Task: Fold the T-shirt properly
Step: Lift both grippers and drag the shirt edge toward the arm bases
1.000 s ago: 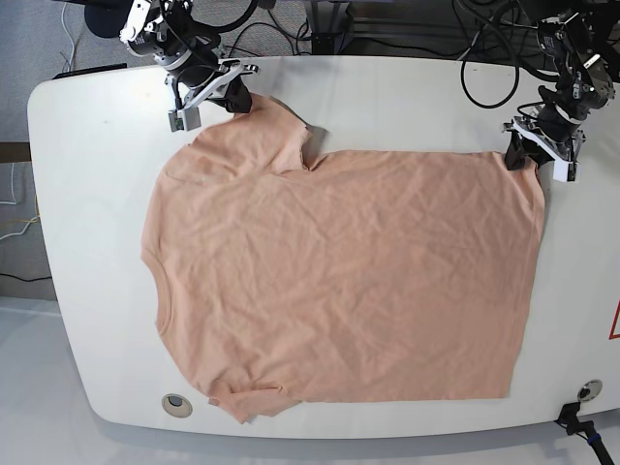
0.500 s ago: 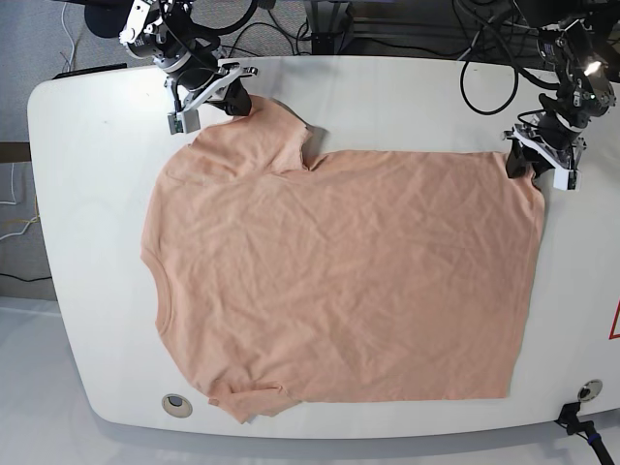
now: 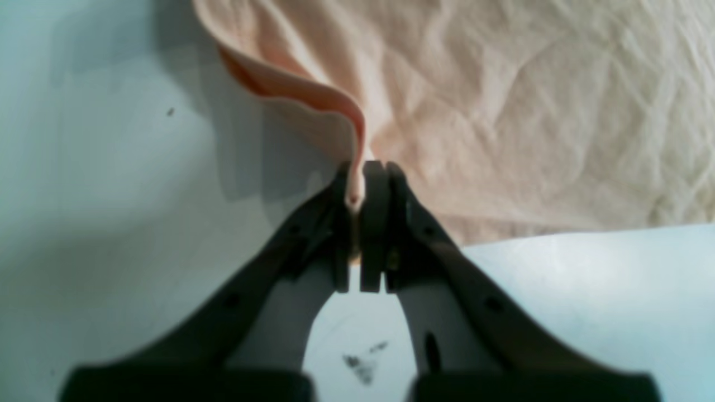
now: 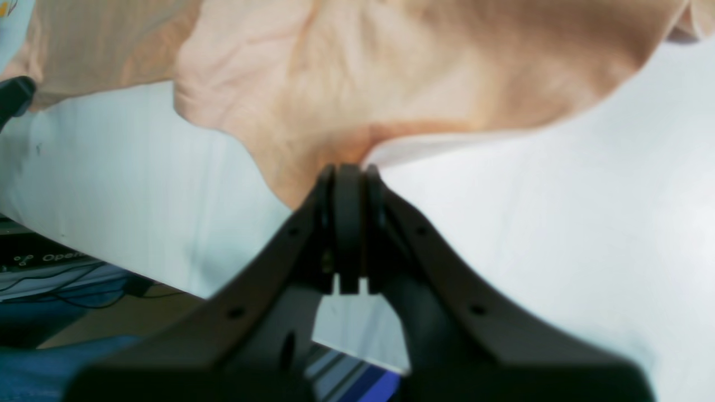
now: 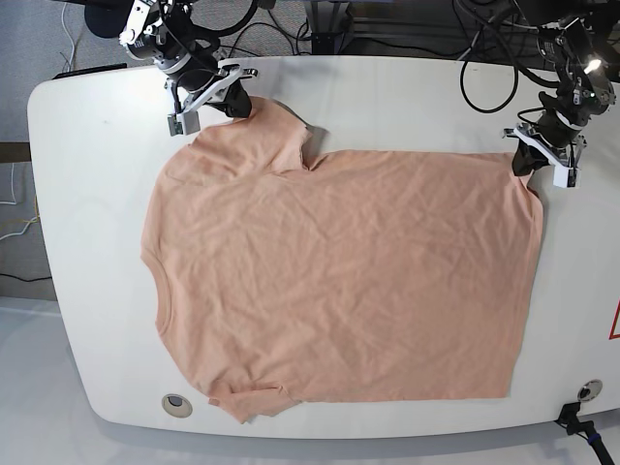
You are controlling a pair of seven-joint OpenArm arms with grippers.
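The peach T-shirt (image 5: 339, 271) lies spread and wrinkled over most of the white table (image 5: 87, 174), neckline toward the left. At the far right corner of the hem my left gripper (image 5: 523, 160) is shut on the T-shirt (image 3: 503, 111); the left wrist view shows a thin lifted fold of cloth pinched between the pads at the left gripper (image 3: 356, 192). My right gripper (image 5: 235, 100) is shut on the far sleeve's edge. In the right wrist view the T-shirt (image 4: 391, 67) rises into the closed right gripper (image 4: 349, 178).
Cables and dark equipment (image 5: 387, 24) crowd the space behind the table's far edge. Two round holes sit in the table's front corners, one left (image 5: 175, 403) and one right (image 5: 588, 390). A dark smudge (image 3: 363, 363) marks the table under my left gripper.
Both grippers have barely moved while holding the cloth, leaving the far hem corner and sleeve almost unchanged. The shirt's body stays put.
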